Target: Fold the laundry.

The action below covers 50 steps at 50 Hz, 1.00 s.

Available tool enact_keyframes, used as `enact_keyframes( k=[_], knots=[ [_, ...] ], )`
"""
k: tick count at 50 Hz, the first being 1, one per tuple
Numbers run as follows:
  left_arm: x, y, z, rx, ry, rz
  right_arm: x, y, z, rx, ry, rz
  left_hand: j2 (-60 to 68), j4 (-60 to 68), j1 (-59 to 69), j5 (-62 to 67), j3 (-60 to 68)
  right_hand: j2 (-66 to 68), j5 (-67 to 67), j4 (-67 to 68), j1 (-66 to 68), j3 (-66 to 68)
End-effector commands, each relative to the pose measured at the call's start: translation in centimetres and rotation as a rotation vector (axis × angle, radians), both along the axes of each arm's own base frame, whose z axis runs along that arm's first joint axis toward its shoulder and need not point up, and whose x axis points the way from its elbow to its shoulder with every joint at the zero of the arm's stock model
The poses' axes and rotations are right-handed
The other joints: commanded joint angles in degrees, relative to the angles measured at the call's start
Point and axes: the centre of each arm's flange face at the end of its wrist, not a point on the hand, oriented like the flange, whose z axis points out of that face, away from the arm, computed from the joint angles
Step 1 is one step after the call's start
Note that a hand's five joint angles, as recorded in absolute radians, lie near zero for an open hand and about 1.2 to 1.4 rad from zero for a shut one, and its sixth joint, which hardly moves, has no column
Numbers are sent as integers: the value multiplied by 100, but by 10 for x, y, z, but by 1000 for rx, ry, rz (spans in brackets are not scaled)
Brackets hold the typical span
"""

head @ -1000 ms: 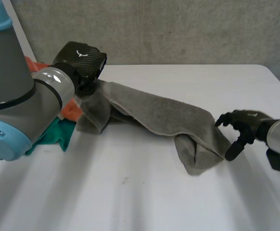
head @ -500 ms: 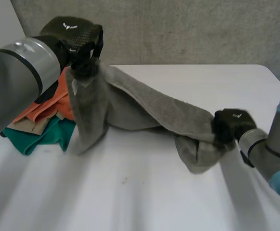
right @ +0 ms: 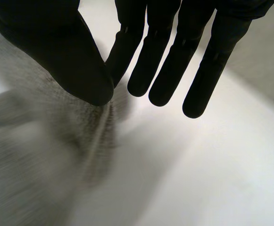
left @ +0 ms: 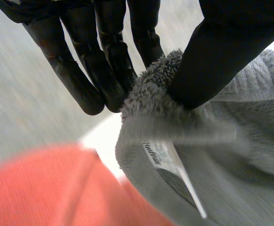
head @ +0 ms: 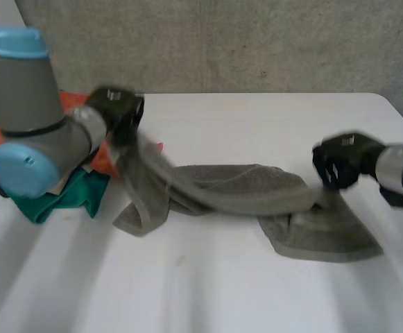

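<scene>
- Looking down from the head view: a grey towel (head: 236,191) lies strung across the white table (head: 201,291). It sags in a loose rope between the two hands, and its right end is spread flat in a broad flap.
- The left hand (head: 120,113) is at the towel's left end, raised off the table. Cloth drops from it in a hanging fold that reaches the tabletop.
- The right hand (head: 336,163) is at the towel's right end, just above the flat flap (the cloth rises to it in a small peak).
- An orange cloth (head: 103,158) and a teal cloth (head: 76,194) are heaped at the table's left side, partly behind the left arm (head: 28,118). The teal one is nearer the camera. The towel's left fold lies just beside them.
- Left wrist view: the thumb presses the towel's thick edge against the fingertips (left: 113,89), so this hand has the towel pinched. A white label (left: 158,157) sewn to the towel hangs just under the thumb. The orange cloth lies below the hand, beside the towel.
- Right wrist view: the thumb and the nearest finger meet with the towel's edge caught between them, a pinch hold on the towel (blurred, but the cloth runs up into the pinch). The other fingers (right: 207,70) are straight and clear of the cloth, over bare table.
</scene>
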Motion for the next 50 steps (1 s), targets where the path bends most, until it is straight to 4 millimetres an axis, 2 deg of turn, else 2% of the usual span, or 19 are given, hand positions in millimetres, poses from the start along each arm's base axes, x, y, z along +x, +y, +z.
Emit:
enact_keyframes(
  k=[1, 2, 4, 6, 9, 13, 17, 18, 21, 22, 24, 25, 26, 30, 33, 36, 42, 45, 50],
  knots=[
    [-25, -13, 140, -522, 367, -14, 7, -63, 101, -539, -291, -147, 1145, 1155, 1354, 1401, 1191, 1273, 1342, 1167, 1434, 1202],
    [-21, -6, 168, -605, 437, -7, 5, -67, 128, -631, -374, -168, 1145, 1155, 1354, 1401, 1191, 1273, 1342, 1167, 1434, 1202],
    [-17, 2, 189, -658, 495, -2, 3, -64, 148, -675, -437, -177, 1145, 1155, 1354, 1401, 1191, 1273, 1342, 1167, 1434, 1202],
    [-9, 10, 205, -682, 542, 7, 1, -54, 171, -703, -505, -164, 1145, 1155, 1354, 1401, 1191, 1273, 1342, 1167, 1434, 1202],
    [-5, 15, 206, -662, 551, 9, -1, -47, 178, -681, -529, -136, 1145, 1155, 1354, 1401, 1191, 1273, 1342, 1167, 1434, 1202],
    [2, 10, 179, -570, 503, 30, -1, -39, 161, -563, -499, -86, 1145, 1155, 1354, 1401, 1191, 1273, 1342, 1167, 1434, 1202],
    [10, 5, 138, -448, 433, 53, 2, -26, 131, -421, -454, -51, 1145, 1155, 1354, 1401, 1191, 1273, 1342, 1167, 1434, 1202],
    [13, 4, 118, -392, 403, 64, 3, -19, 117, -359, -429, -39, 1145, 1155, 1354, 1401, 1191, 1273, 1342, 1167, 1434, 1202],
    [18, 2, 87, -311, 361, 80, 4, -6, 90, -262, -383, -21, 1145, 1155, 1354, 1401, 1191, 1273, 1342, 1167, 1434, 1202],
    [20, 2, 65, -253, 331, 85, 4, 2, 69, -194, -348, -6, 1145, 1155, 1354, 1401, 1191, 1273, 1342, 1167, 1434, 1202],
    [22, 3, 42, -195, 300, 86, 5, 11, 49, -135, -314, 12, 1145, 1155, 1354, 1401, 1191, 1273, 1342, 1167, 1434, 1202],
    [23, 5, 21, -138, 266, 81, 5, 15, 38, -106, -297, 22, 1145, 1155, 1354, 1401, 1191, 1273, 1342, 1167, 1434, 1202],
    [24, 5, 11, -113, 250, 76, 6, 24, 18, -53, -265, 40, 1145, 1155, 1354, 1401, 1191, 1273, 1342, 1167, 1434, 1202],
    [27, 9, -27, -12, 174, 64, 8, 36, -29, 48, -196, 76, 1145, 1155, 1354, 1401, 1191, 1273, 1342, 1167, 1434, 1202],
    [27, 10, -36, 7, 136, 57, 12, 36, -51, 67, -160, 88, 1145, 1155, 1354, 1401, 1191, 1273, 1342, 1167, 1434, 1202],
    [30, 9, -36, 7, 123, 66, 12, 33, -58, 68, -154, 67, 1145, 1155, 1354, 1401, 1191, 1273, 1342, 1167, 1434, 1202],
    [34, 13, -18, -23, 136, 74, 7, 28, -60, 73, -177, -42, 1145, 1155, 1354, 1401, 1191, -3721, -3651, -3827, -3559, -3792],
    [35, 16, -10, -40, 142, 73, 2, 27, -54, 69, -193, -101, 1145, 1155, 1354, 1401, 1191, -4564, -4494, -4670, -4402, -4635],
    [36, 16, -6, -49, 147, 76, -17, 30, -41, 84, -156, -206, 1145, 1155, 1354, 1401, 1191, -4516, -4447, -4622, -4355, -4588]
  ],
)
